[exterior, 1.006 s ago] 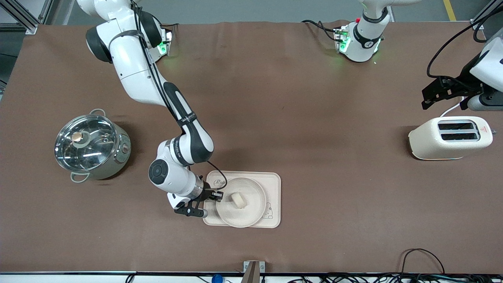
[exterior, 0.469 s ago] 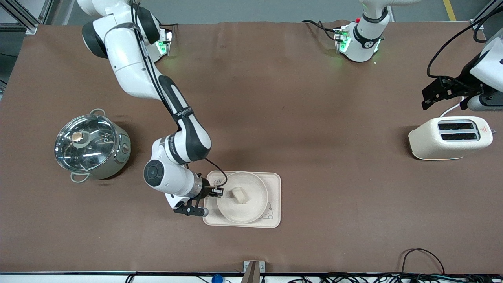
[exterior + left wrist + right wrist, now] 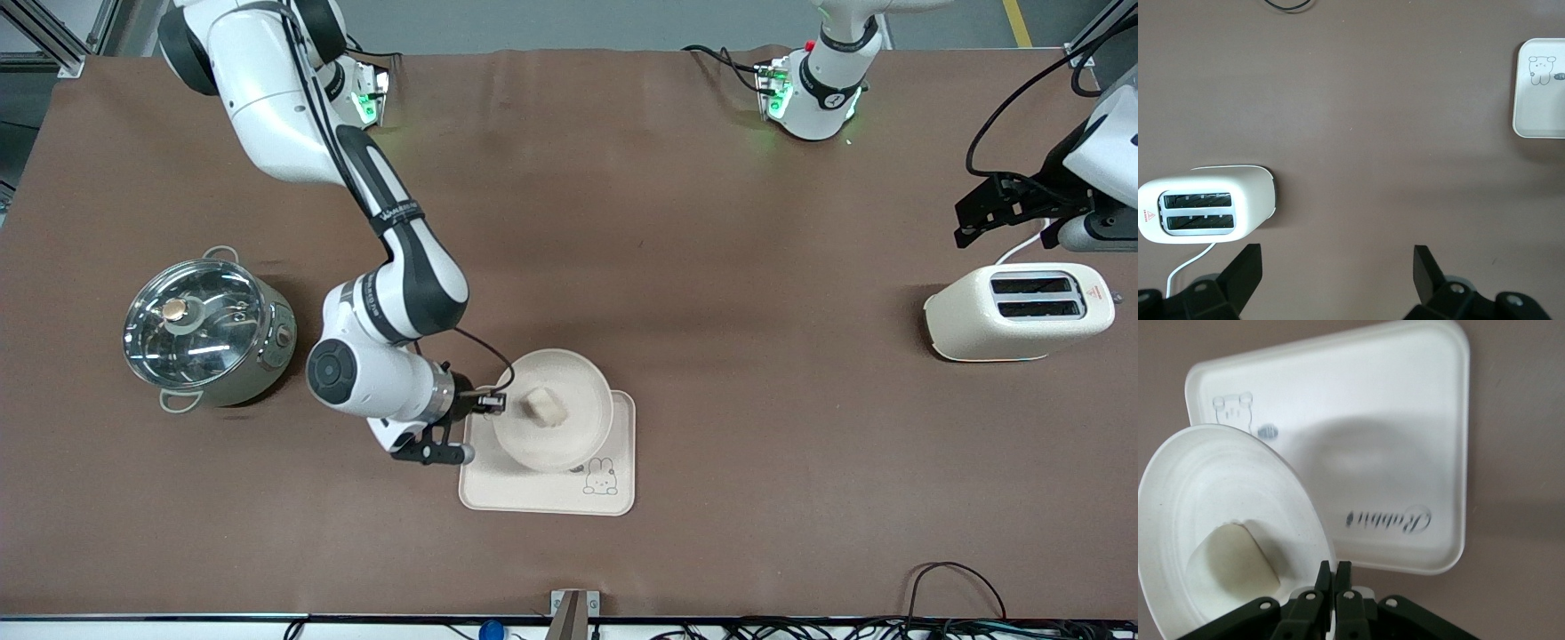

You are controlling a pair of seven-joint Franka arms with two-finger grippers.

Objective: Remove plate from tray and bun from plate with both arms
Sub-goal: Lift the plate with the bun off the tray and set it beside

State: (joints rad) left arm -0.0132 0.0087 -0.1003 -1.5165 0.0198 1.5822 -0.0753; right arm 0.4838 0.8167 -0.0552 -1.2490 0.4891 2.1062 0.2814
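Front view, lower centre of the frame: the right gripper [image 3: 492, 402] has its jaws pinched narrow on the rim of the plate [image 3: 569, 436]. It holds the plate over the edge of the tray [image 3: 533, 493] that lies farther from the front camera, so that part of the plate overhangs the brown counter [image 3: 693, 222]. The bun [image 3: 544, 406] sits on the plate, near its middle. The rabbit drawing on the tray is uncovered, at the tray's nearer edge.

Right wrist view: the right gripper [image 3: 1333, 577] meets the plate [image 3: 1218, 493] at its rim. The plate appears tilted, with the bun [image 3: 1231, 563] resting in its hollow. A soft shadow lies on the bare tray [image 3: 1405, 420] beneath.

Front view, toward the left arm's end of the counter: the left gripper [image 3: 978, 218] waits in the air over the counter beside the toaster [image 3: 1018, 311].

Left wrist view: the left gripper [image 3: 1338, 267] has its jaws spread wide and holds nothing. The toaster [image 3: 1205, 213] and a corner of the tray [image 3: 1538, 100] are in sight.

Toward the right arm's end of the counter stands a lidded steel pot [image 3: 209, 331].
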